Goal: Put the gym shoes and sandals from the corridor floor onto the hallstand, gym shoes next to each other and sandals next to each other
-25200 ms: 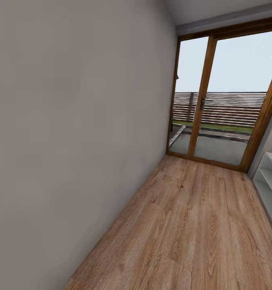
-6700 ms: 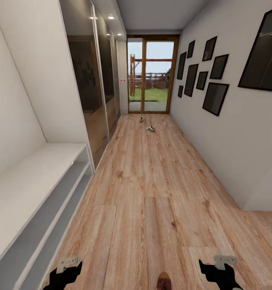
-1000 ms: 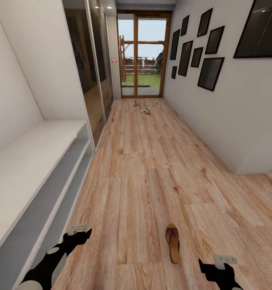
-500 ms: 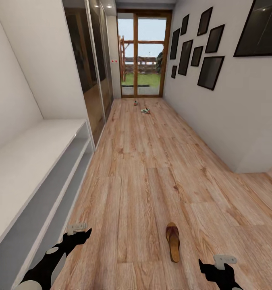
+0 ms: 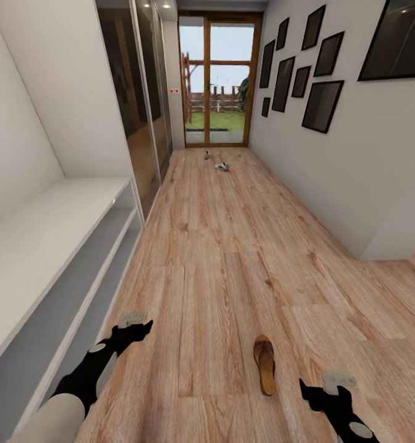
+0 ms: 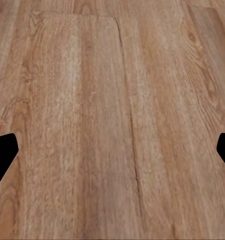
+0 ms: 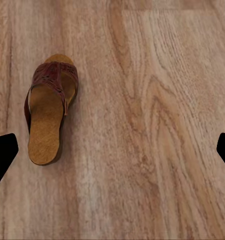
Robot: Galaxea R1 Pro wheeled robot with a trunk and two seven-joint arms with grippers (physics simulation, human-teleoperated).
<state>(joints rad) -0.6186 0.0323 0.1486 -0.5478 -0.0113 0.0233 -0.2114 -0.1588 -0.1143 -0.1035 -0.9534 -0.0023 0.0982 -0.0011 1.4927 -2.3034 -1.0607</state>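
nearest the robot, the right end effector [image 5: 330, 386] is hanging low over the corridor floor [image 5: 232, 258] with its fingers spread wide apart and nothing between them; in the right wrist view the two dark fingertips are sitting at opposite edges. the left end effector [image 5: 133, 323] is hovering over bare planks beside the hallstand [image 5: 53, 246], also spread and empty.

just ahead, one sandal [image 5: 264, 363] is lying flat on the floor, sole down, between the two arms and nearer the right one, apart from both. in the right wrist view the sandal [image 7: 48, 115] is showing a tan footbed and a dark woven strap across the front.

it is likely handling as a light, fairly stiff thing: the sole is probably rigid, the strap softer and giving. pinching across the sole's sides at mid-length, or taking the strap arch, looks the soundest hold; the smooth footbed could be slipping.

far down the corridor, near the glass door [image 5: 216, 80], the gym shoes [image 5: 222, 167] are lying on the floor, one just beyond the other, too small for detail.
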